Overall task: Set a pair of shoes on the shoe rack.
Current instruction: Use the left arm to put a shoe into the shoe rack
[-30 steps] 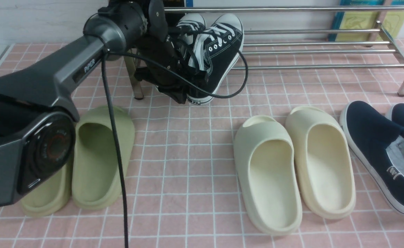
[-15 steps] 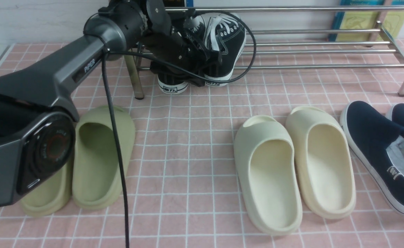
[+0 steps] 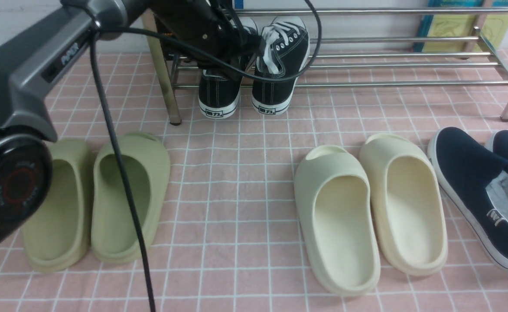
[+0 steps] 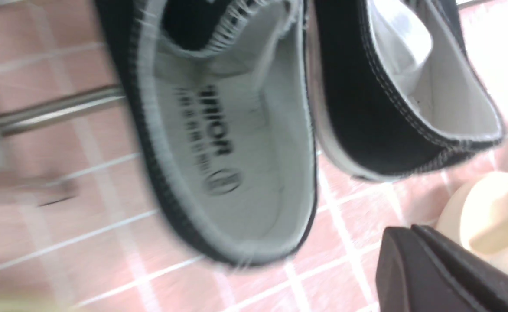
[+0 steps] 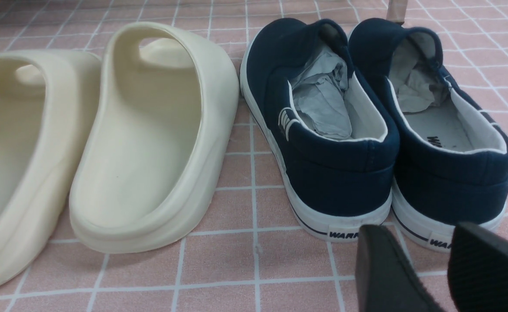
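**Placement step, left arm.** The pair of shoes [image 3: 278, 80] lies at the left end of the shoe rack [image 3: 410, 82], just beside its left front post. The toes are up on the chrome bars and the heels overhang the front bar, sloping down toward the tiled floor. Whether the heels touch the floor cannot be told.

The left gripper [image 3: 230, 43] sits above the front bar, directly over the shoe collars, partly masked by its cable [image 3: 318, 43]. Its jaws are pressed together. The blurred wrist view shows one dark jaw just short of the heels, and no canvas is caught between the jaws.

The step in hand appears to be pushing the pair into place with shut jaws. Done well, the soles would be slid deeper until they bear on at least two bars. The jaws would then rise straight up, clear of laces and cable. A heel-heavy overhang may slide off.

The right gripper [image 5: 416, 234], jaws spread, hangs well in front of the rack's right end, by the navy slip-on shoes [image 5: 332, 151].
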Controlling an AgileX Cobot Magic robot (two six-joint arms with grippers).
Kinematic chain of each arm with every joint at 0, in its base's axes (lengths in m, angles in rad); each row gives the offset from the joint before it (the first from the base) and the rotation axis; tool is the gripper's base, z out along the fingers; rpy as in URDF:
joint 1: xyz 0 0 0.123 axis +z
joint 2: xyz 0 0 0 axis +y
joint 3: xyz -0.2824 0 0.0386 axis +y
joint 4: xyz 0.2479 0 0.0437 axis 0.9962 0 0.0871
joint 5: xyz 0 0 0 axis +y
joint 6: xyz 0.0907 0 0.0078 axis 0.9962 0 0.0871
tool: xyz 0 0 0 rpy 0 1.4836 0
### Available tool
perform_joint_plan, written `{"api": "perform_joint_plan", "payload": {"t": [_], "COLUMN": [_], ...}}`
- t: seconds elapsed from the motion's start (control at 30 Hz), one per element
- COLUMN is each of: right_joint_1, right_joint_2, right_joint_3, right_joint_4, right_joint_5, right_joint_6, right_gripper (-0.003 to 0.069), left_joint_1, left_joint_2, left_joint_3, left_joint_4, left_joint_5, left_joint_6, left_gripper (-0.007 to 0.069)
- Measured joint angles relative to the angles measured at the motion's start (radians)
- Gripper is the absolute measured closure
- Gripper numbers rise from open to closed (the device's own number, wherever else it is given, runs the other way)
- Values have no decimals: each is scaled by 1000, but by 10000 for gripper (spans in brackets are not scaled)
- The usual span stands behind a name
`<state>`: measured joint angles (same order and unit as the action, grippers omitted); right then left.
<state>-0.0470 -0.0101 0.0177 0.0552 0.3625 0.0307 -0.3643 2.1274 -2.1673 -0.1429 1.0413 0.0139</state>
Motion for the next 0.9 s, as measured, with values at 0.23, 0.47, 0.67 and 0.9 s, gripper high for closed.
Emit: {"api": "perform_joint_plan", "payload": {"t": [0.23, 0.47, 0.67, 0.9], "right_joint_1": [0, 0, 0, 0], "right_joint_2": [0, 0, 0, 0], "right_joint_3": [0, 0, 0, 0], "right_joint_4": [0, 0, 0, 0], "right_joint_5": [0, 0, 0, 0], "right_joint_6": [0, 0, 0, 0], "right_gripper": [419, 419, 419, 419], "left_joint_1": [0, 3, 3, 0], "left_joint_2": [-19, 126, 167, 169], "left_joint_3": [-2, -2, 1, 0], "left_joint_4": [185, 211, 183, 97], "left_joint_5": [144, 163, -14, -105], "left_joint_6": [-14, -53, -201, -234], "left_gripper": [608, 604, 603, 602]}}
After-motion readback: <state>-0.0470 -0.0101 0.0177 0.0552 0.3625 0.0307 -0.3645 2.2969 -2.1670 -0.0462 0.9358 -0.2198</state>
